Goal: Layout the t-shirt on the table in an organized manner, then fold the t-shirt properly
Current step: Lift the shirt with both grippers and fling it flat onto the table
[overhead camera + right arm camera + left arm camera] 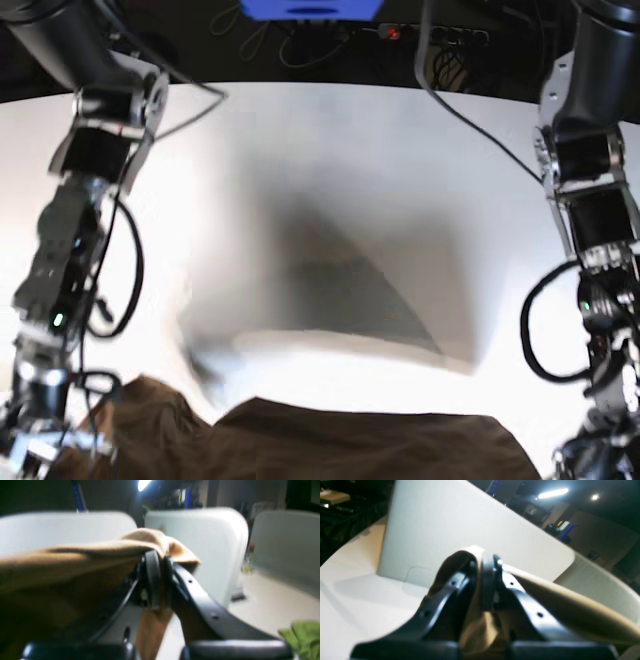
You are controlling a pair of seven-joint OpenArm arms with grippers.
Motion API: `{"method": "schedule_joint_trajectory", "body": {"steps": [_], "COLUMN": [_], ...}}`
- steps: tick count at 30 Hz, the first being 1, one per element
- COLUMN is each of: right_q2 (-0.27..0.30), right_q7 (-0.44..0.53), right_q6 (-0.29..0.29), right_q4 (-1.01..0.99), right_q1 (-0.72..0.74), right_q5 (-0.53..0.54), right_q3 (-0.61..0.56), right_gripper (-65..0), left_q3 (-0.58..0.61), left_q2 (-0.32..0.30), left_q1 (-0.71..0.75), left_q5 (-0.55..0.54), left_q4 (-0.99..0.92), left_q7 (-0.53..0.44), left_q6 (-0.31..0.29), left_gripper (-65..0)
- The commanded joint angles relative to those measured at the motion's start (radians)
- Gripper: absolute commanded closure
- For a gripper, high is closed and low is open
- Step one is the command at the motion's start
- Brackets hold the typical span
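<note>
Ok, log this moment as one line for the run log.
phase: layout, lifting | left gripper: shut on t-shirt | right gripper: shut on t-shirt | cloth stretched between both, raised above table

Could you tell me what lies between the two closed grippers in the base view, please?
Base view: plain brown cotton t-shirt spans from right gripper to left gripper; each wrist view shows jaws shut on it.

one brown t-shirt [360, 440], one white table [330, 170], two grippers, one green cloth [303, 636]
</note>
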Motion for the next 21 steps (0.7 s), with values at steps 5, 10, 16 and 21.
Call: {"method": "schedule_joint_trajectory", "body": {"steps": [5,10,16,21], "right_q2": [-0.066,-0.155,-0.206,-0.200], "right_q7": [0.034,0.159,0.272,0.309], "right_q6": [-0.007,-0.007,-0.007,-0.007], "right_q4": [0.125,0.156,0.143,0.060], "right_q1": [-0.246,-0.502,-0.733,-0.840], "right_q5": [-0.001,-0.001,0.001,0.001], "right_q3": [0.002,-0.005,-0.008,-0.070], "right_gripper": [0.0,0.0,0.0,0.0], "left_q3": [-0.015,-0.018,-0.132,-0.219], "left_q2": [-0.008,-0.008,-0.008,-0.008], "left_q1": [0.234,0.515,0.825,0.962], "left_q5": [-0.010,-0.073,-0.156,-0.154], "left_q4": [0.063,0.214,0.323,0.321], "left_q7": [-0.015,-0.015,-0.014,-0.014], "left_q6": [0.005,0.006,0.006,0.005], "left_gripper": [-0.4,-0.4,-0.5,-0.8]}}
